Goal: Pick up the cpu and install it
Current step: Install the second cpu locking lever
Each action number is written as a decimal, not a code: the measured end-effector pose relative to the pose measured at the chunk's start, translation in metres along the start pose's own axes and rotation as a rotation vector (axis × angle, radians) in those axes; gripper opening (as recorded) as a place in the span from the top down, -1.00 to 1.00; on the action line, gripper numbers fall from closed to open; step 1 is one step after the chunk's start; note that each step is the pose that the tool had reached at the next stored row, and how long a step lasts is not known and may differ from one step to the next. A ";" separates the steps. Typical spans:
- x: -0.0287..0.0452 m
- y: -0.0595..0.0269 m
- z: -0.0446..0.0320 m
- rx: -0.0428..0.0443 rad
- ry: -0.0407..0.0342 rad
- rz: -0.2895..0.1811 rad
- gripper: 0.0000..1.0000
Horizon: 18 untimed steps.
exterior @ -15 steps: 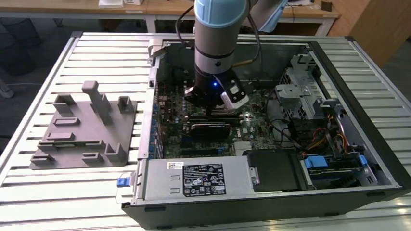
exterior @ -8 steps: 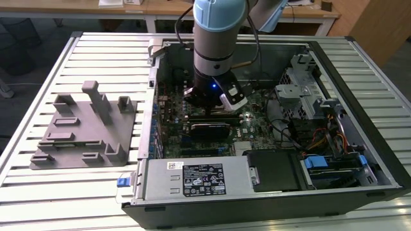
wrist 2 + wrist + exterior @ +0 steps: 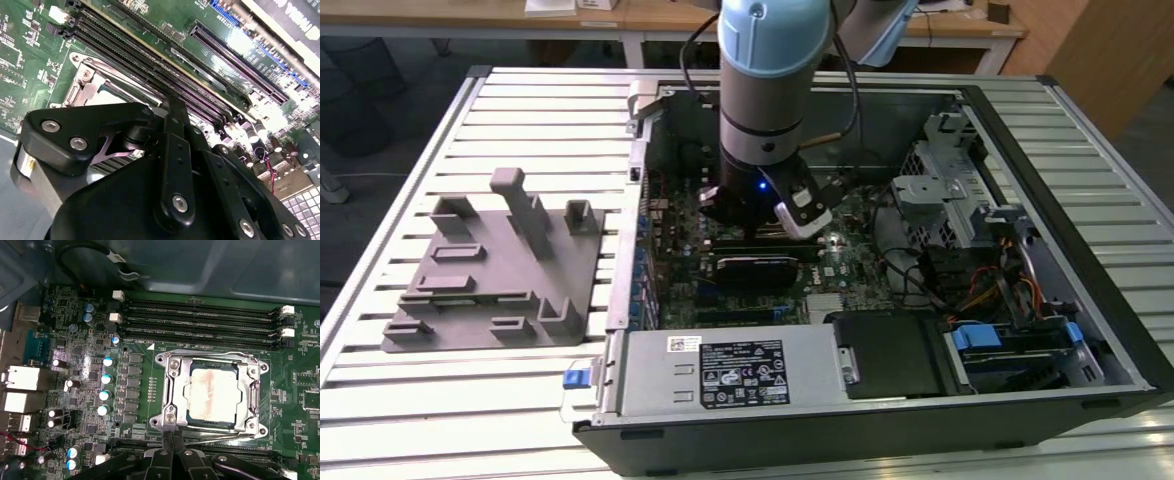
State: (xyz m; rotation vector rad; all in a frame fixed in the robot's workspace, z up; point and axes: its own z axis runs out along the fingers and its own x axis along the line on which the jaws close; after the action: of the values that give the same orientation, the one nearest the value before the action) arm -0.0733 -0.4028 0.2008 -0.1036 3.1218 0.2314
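Looking down into the open computer case [image 3: 1067, 250] on the slatted table [image 3: 400, 400], we have the arm [image 3: 771, 90] reaching toward the middle of the motherboard [image 3: 75, 340].

The cpu [image 3: 212, 392] sits flat inside the socket frame [image 3: 172, 390], pale top up with a brownish smear on it, square to the frame as far as we can judge. In the first wrist view the socket lies just beside the four memory slots [image 3: 200, 320]; a corner of it also shows in the second wrist view past the claw housing.

Claw [image 3: 170, 440]: in the first wrist view the fingers look drawn together into a narrow tip at the socket's edge, right by the thin metal lever [image 3: 220, 435]. We see nothing between them, so we read it as clenched and empty. Whether the tip touches the lever or frame, we can't tell.

The grey fixture [image 3: 487, 270] sits on the table on the exterior view's left, well apart from the case, with no chip visible on it.

Our judgement: the chip is seated and the work is at the latch side. To do this well:
- keep the tip off the chip top and the small parts around the socket
- press only on lever or frame, slowly
- confirm the chip sits level before any clamping load
- watch the cables [image 3: 961, 290] near the drive cage
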 end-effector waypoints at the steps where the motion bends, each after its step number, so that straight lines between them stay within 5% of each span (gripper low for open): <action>1: 0.0001 -0.0012 -0.0001 -0.0082 -0.0006 0.000 0.79; 2: 0.0004 -0.0049 -0.0007 -0.0403 -0.0028 0.000 0.79; 6: 0.0018 -0.0086 -0.0013 -0.0607 -0.0041 0.000 0.79; 18: 0.0084 -0.0134 0.0005 -0.0701 -0.0047 0.000 0.79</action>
State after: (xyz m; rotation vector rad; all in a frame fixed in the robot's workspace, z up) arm -0.0808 -0.4165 0.1982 -0.1031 3.1095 0.3407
